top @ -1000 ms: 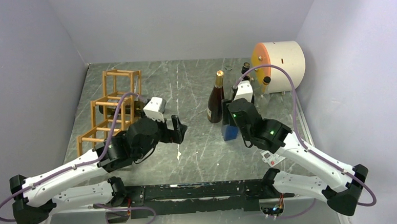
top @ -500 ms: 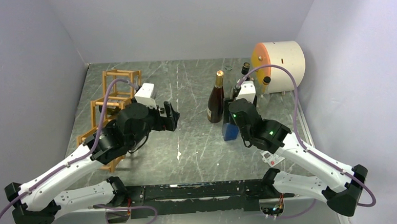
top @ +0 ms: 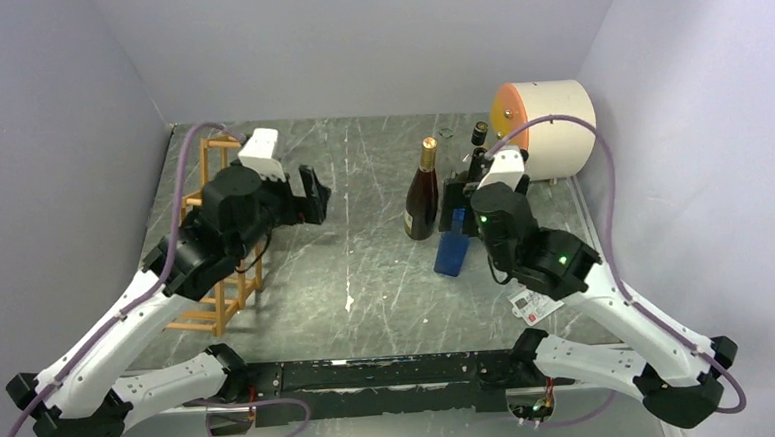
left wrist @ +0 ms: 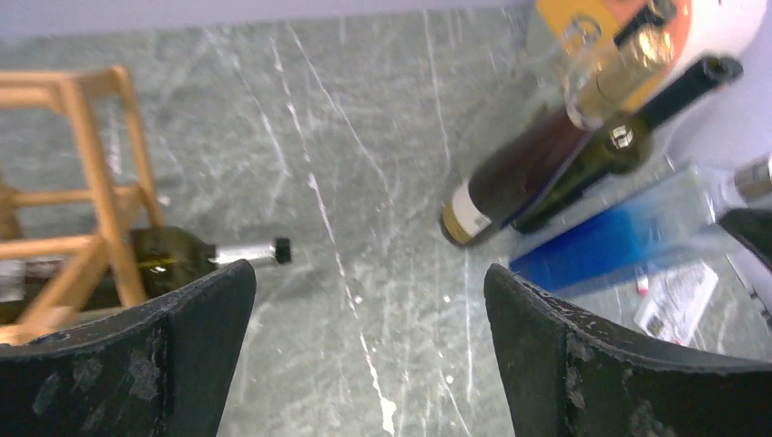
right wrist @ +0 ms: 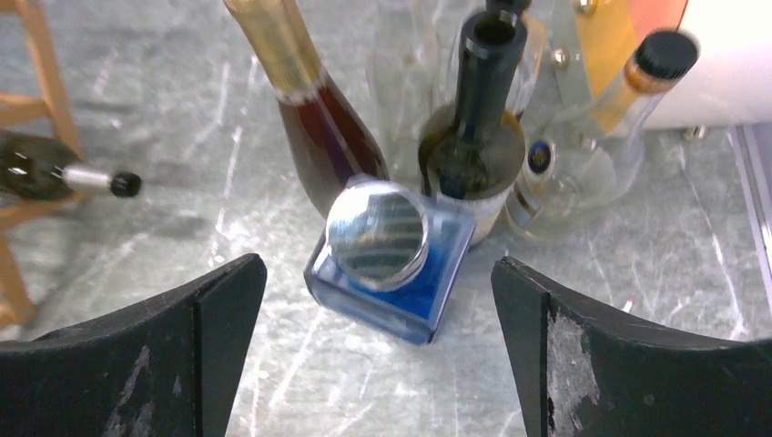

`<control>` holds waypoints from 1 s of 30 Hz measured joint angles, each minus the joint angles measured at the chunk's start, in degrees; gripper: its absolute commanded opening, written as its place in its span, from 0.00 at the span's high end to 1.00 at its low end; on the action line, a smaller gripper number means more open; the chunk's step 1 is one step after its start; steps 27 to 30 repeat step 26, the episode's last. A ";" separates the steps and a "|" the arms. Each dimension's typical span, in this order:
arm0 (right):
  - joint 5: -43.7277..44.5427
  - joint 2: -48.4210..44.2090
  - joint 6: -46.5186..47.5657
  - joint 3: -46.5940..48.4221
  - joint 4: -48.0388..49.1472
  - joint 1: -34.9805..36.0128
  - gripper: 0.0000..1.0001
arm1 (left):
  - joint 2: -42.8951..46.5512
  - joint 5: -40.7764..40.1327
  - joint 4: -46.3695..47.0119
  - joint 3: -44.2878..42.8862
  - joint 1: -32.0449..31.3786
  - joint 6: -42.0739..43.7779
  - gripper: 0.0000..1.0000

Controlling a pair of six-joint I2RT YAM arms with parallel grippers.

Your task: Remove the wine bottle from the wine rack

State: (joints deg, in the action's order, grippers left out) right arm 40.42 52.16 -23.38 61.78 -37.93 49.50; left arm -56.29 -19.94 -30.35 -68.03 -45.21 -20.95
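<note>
The left fingers (left wrist: 127, 364) are spread wide with nothing between them, hovering over the counter (left wrist: 382, 164). Just beyond one fingertip, the wine bottle (left wrist: 177, 259) lies on its side in a cell of the wine rack (left wrist: 98, 182), its capped neck poking out toward the gap between the fingers. The right fingers (right wrist: 137, 364) are likewise spread and empty, with a blue bottle (right wrist: 428, 291) standing below their gap, touching a dark green bottle (right wrist: 473, 155) behind it.

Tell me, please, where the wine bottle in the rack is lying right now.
In the left wrist view, the wine bottle lies on its side in the wine rack at the far left, its foil-wrapped neck poking out over the table.
</note>
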 measured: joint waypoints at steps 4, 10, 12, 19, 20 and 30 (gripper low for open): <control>0.07 -0.44 1.75 7.32 -2.40 0.00 0.00 | -0.28 0.55 -0.52 -5.81 5.70 3.06 0.01; 0.92 -0.04 6.58 23.54 -5.62 0.00 0.00 | -3.02 0.07 -1.51 -20.92 11.78 8.92 0.01; 1.14 0.33 8.37 30.08 -6.16 0.00 0.00 | -3.87 -0.35 -1.42 -25.83 12.04 10.78 0.01; 1.64 -1.99 17.11 39.26 -2.62 0.00 0.00 | 1.79 -2.29 4.15 -28.46 12.04 17.25 0.01; 1.62 -2.21 18.01 39.60 -2.08 0.00 0.00 | 2.99 -2.78 4.90 -28.13 12.07 17.90 0.01; 2.25 -2.99 20.96 37.70 0.61 0.00 0.00 | 6.21 -4.92 6.67 -28.04 12.07 19.71 0.01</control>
